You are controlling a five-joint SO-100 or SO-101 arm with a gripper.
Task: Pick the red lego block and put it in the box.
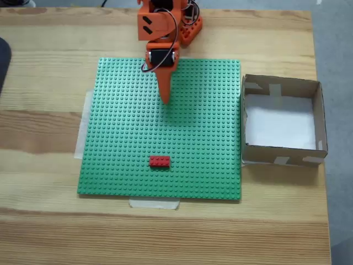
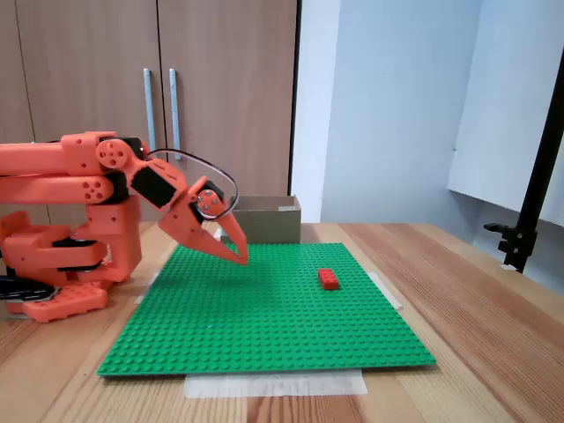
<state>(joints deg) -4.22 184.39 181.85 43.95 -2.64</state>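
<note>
**One gap to cross: gripper at the baseplate's far side, brick near its front edge**

One orange arm reaches over a green baseplate (image 1: 165, 130) taped to a wooden table (image 1: 44, 132). Its gripper (image 1: 165, 99) hangs just above the plate, pointing down and forward. In the side-on fixed view the gripper (image 2: 240, 256) tapers to a single point with no gap between the fingers, so it looks closed and holds nothing.

The red block (image 1: 160, 161) sits on the baseplate, stuck among the studs, close to the plate's front edge and a little left of that edge's middle as the top-down fixed view shows it. The side-on view shows the block (image 2: 329, 278) well apart from the gripper, farther out from the arm's base.

The relation that matters: in the top-down view the block lies almost straight ahead of the fingertips, along the line the arm already points, with barely any sideways offset. The block's long axis runs across that line, parallel to the plate's front edge. Judging from this, the arm needs mostly to extend outward, and the fingers would have to part and close across the block's short width.

The box (image 1: 281, 157) stands on the table against the plate's right edge in the top-down view, open and showing a white bottom. In the side-on view the box (image 2: 267, 220) sits beyond the plate's far edge.
</note>
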